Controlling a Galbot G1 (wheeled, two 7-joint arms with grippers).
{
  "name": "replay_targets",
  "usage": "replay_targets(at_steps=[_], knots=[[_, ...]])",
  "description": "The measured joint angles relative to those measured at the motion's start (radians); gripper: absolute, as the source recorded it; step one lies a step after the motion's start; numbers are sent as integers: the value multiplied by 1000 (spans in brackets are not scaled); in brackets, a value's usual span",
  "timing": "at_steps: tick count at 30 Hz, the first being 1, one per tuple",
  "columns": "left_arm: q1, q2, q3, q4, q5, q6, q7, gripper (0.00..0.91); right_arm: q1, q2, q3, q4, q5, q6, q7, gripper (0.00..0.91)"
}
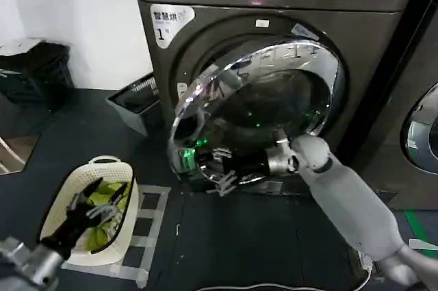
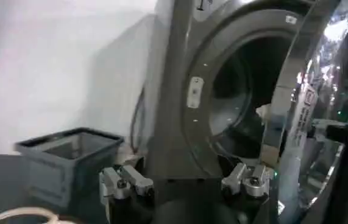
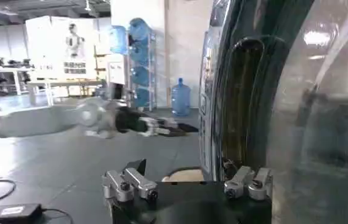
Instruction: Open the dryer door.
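Already ajar: dryer door (image 1: 263, 109) swung partway out from drum opening; right end effector (image 1: 220, 168), fingers apart, at door's lower free edge. Next, likely pull wider. Left end effector (image 1: 96, 209), fingers apart, idles over laundry basket (image 1: 102, 165)

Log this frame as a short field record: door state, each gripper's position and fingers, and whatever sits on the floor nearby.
door state: the dryer door is partly open, its left edge swung out from the machine front, drum opening visible in the left wrist view
right gripper: at the door's lower left edge, fingers open
left gripper: low on the left, over the laundry basket, fingers open
floor items: grey bin left of the dryer; cable in front
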Motion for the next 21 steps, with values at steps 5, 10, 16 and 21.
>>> replay_targets(at_steps=[5,10,16,21], knots=[[-121,108,104,111,-30,-48,30,907,-88,-46,81,63,0,14,-96,907],[-287,210,239,212,-72,-93,60,907,-218,-90,205,125,-3,77,-139,907],[-463,263,412,299,-100,-92,139,907,-444,-97,486,180,13,155,-140,907],[-609,247,559,341,-106,-94,179,907,-625,-58,767,185,-25,171,-140,907]])
